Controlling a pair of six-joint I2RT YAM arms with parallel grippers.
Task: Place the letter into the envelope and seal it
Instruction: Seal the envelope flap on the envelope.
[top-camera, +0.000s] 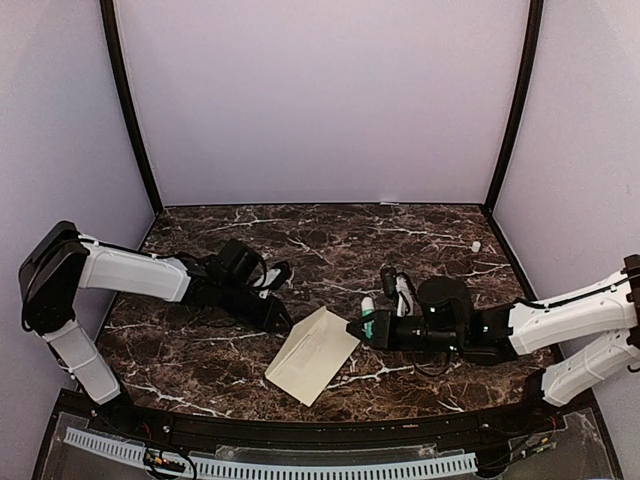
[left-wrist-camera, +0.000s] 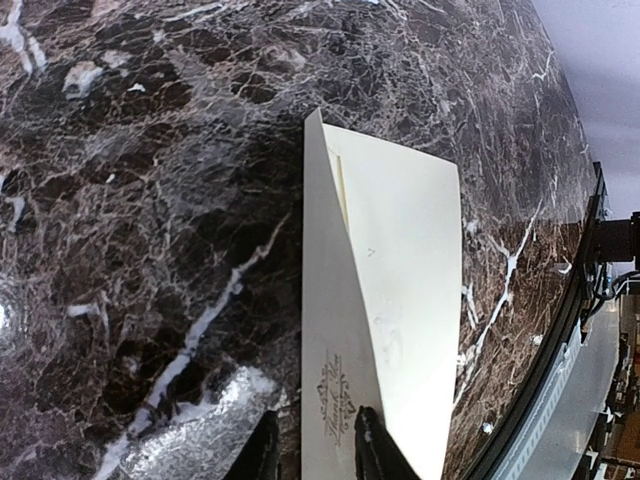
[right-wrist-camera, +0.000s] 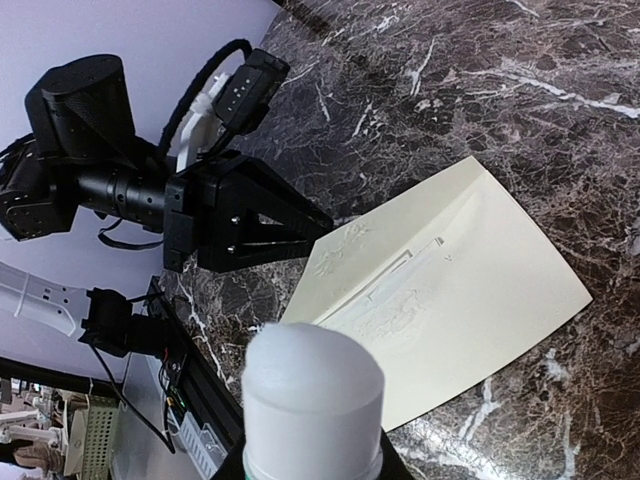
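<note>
Envelope (top-camera: 313, 355), cream-beige and rectangular, is lying flat on the dark marble table (top-camera: 200, 350), directly between the two grippers, which are reaching in from opposite sides. The left gripper (left-wrist-camera: 315, 440) is sitting low at the envelope's near end, its jaws standing a little apart and straddling one long edge. One fingertip (left-wrist-camera: 372, 450) is resting over the paper just beside a small faint emblem (left-wrist-camera: 336, 395), and the other fingertip (left-wrist-camera: 265, 450) is sitting on bare marble just outside that edge, with a thin strip of table showing between it and the paper. Ahead of these jaws, the envelope is stretching away, one long triangular fold lying in slight shadow along its side. The right gripper (top-camera: 355, 328) is hovering just beside the opposite corner of the envelope, its jaws pinching a white cylinder (right-wrist-camera: 313, 390) with a rounded top. Beyond that cylinder, the envelope is lying in front of the right jaws, with the left gripper's dark tip pointing at its far edge.
</note>
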